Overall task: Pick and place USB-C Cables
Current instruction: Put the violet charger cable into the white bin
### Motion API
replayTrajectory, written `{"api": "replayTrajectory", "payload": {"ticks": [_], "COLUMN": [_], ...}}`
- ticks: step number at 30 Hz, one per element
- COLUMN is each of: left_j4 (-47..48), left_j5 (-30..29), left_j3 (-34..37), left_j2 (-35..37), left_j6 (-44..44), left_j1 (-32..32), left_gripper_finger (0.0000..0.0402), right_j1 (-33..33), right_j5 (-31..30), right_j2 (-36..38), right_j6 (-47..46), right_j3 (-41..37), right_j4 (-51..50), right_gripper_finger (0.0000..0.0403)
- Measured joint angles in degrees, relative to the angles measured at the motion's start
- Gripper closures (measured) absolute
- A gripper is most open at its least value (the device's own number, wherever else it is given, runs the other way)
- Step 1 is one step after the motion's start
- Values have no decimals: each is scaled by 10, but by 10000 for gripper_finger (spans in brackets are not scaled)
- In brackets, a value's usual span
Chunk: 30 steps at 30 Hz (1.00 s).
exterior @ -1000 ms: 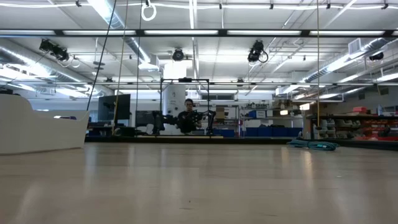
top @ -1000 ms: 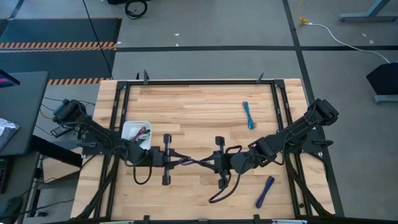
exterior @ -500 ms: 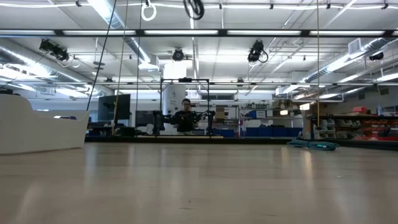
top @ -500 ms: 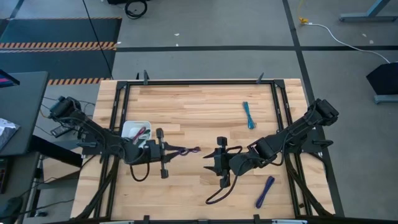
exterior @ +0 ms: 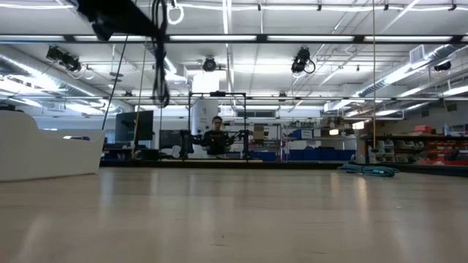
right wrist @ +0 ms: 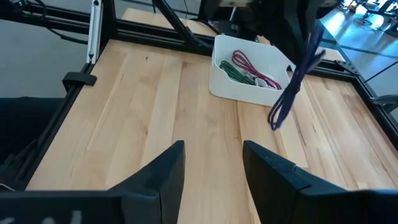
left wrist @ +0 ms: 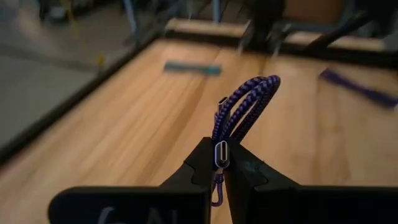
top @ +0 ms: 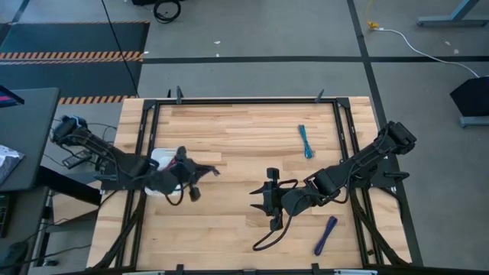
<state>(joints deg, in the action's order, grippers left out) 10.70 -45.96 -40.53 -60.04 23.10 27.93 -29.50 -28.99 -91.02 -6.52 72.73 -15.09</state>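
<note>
My left gripper (top: 197, 173) is shut on a purple braided USB-C cable bundle (left wrist: 244, 106) just right of the white tray (top: 160, 158). In the right wrist view the bundle (right wrist: 292, 84) hangs beside the tray (right wrist: 227, 84), in which a green and a dark red cable lie. My right gripper (top: 256, 200) stands open and empty over the table's middle, pointing toward the tray. A teal cable (top: 306, 141) lies at the far right and a blue-purple one (top: 326, 234) at the near right. My left gripper pinches the purple bundle between its two fingers at the end where a silver connector (left wrist: 221, 153) shows. The folded loop (left wrist: 264, 84) sticks out beyond the fingertips. The fingers come from the table's left, slanting slightly down. The bundle is clear of the table.
A black frame (top: 244, 101) runs round the wooden table. A dark robot wire (top: 267, 238) loops on the wood below my right arm. Bare wood lies between the two grippers and across the table's far half. A person shows far off in the room (exterior: 216, 135).
My right gripper has opened and let go of the purple bundle, which both grippers held stretched between them. My left gripper has carried it toward the table's left edge, up to the tray, turning its wrist on the way. My right arm has stayed in place.
</note>
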Motion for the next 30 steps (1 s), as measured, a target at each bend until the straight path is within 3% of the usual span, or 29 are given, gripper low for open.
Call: {"api": "replayTrajectory", "payload": {"ticks": [9,17,22,30], "left_j4": [219,466,612,674], "left_j5": [90,99,167,252], "left_j3": [-7,-118,-151,-151], "left_j2": [58,60,60,56], "left_j6": [119,252,363,422], "left_j1": [-53,-57,-66,-86], "left_gripper_finger": [379,378,377,377], "right_j1": [0,0,0,0], "right_j5": [0,0,2,2], "right_j2": [0,0,0,0], "right_j6": [0,-2,-10,-13], "right_j3": [0,0,0,0], "right_j4": [0,0,-1,-1], "right_gripper_finger": [236,236,236,236]}}
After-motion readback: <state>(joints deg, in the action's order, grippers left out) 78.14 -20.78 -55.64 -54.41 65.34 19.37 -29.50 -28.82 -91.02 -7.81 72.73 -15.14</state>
